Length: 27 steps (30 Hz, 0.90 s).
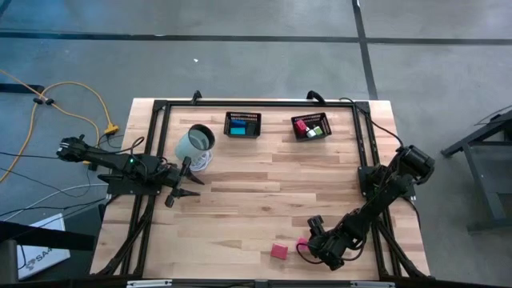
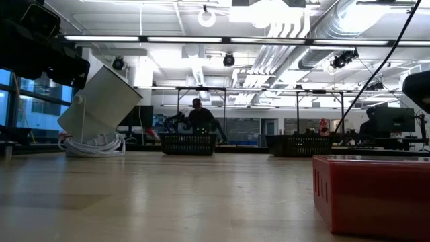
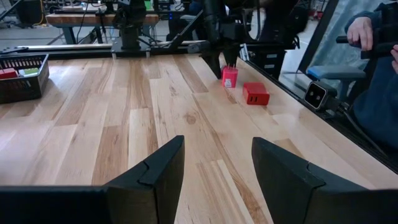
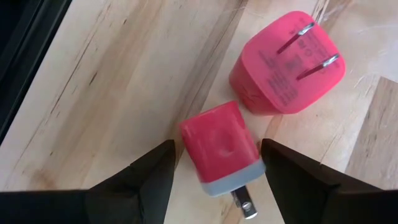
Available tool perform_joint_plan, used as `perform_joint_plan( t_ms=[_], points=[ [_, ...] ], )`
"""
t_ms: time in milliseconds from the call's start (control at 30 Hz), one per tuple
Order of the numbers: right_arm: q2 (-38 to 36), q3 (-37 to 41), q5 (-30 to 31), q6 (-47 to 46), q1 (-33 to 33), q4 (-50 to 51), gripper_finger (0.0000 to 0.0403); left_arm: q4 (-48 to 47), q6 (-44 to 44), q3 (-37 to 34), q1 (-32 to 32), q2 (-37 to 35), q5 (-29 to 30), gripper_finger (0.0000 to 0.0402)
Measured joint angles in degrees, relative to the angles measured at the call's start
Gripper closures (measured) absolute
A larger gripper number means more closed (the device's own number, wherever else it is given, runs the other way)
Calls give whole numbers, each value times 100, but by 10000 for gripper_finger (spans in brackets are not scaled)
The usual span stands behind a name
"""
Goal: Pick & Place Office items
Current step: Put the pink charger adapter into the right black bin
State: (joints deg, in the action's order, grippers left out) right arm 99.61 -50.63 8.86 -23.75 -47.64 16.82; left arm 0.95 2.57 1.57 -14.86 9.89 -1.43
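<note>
My right claw hangs low at the bottom middle of the top view, fingers apart with a small red plug between them, not squeezed yet. A pink plug lies just beside it, prongs up. My left claw waits open at the left, by the white cup. More pieces sit in two baskets up top

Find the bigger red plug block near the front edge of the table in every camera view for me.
High view: red plug block near the front edge, beside the right end effector.
Low view: close up at far right.
Left wrist view: far across the table.
Right wrist view: out of view.
Shared landmark: the smaller pink charger next to it.
</note>
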Motion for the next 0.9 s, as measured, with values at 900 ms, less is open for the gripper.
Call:
perform_joint_plan(
  t_ms=[900],
  points=[
    [2, -2, -35, -9, -2, 4, 259, -1, 0, 1, -2, 0, 0, 221]
  ],
)
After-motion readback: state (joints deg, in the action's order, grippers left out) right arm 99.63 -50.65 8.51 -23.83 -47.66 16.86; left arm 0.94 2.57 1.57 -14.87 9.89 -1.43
